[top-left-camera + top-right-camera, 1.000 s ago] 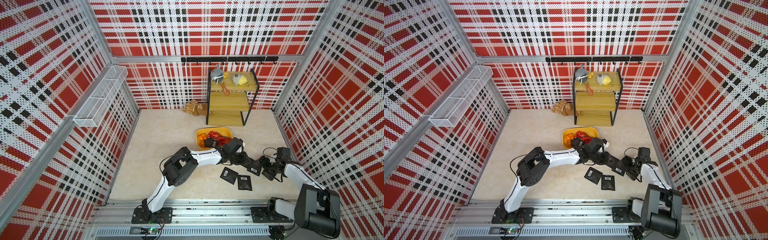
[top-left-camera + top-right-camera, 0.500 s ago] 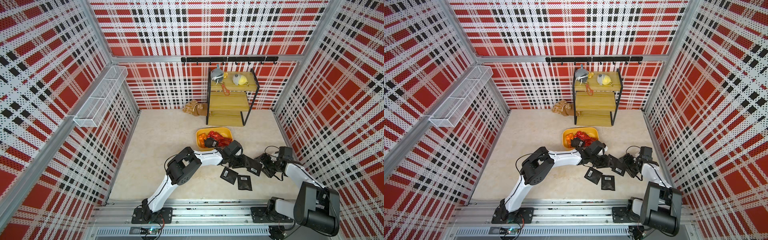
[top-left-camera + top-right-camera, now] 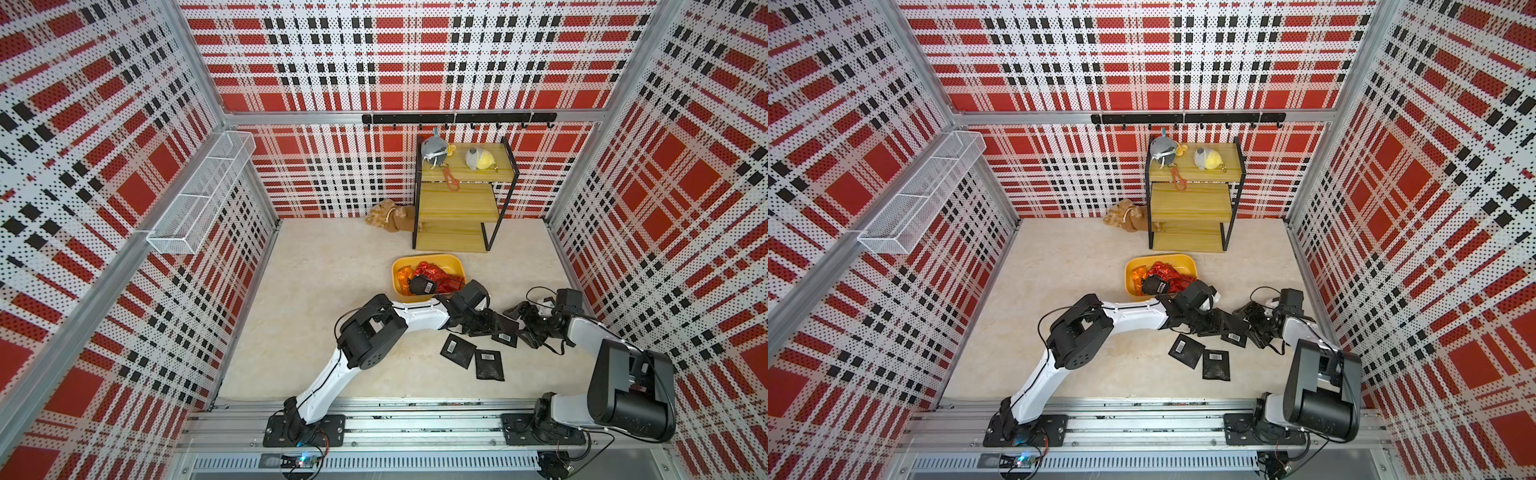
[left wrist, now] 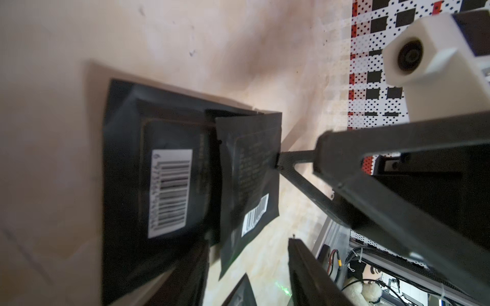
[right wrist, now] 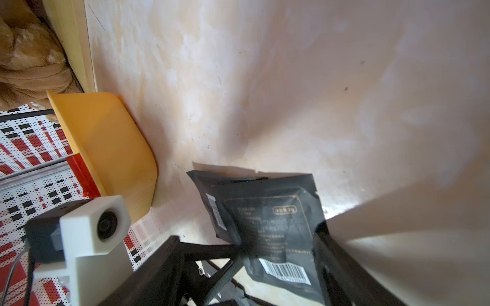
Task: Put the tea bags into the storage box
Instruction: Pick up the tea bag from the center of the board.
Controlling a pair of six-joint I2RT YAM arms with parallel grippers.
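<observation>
Half spread and empty, the left fingers [image 4: 328,156] touch one tip to a flat black barcode-labelled sachet [image 4: 249,169] on the beige table [image 3: 332,291] beside the widely spread right fingers [image 5: 344,270], having come down a little near the shallow yellow plastic tub [image 3: 451,262], where a black sachet [image 3: 422,284] lies stored on red foil packets [image 3: 436,272].

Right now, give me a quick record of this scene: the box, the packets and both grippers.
box: yellow box, on the floor just in front of the wooden shelf
in the box: red foil packets, one orange packet, one black packet
on the floor: black packets, at least three, by both grippers
left gripper: over those black packets, state unclear
right gripper: another black packet inside its wide jaws, grip unclear
</observation>
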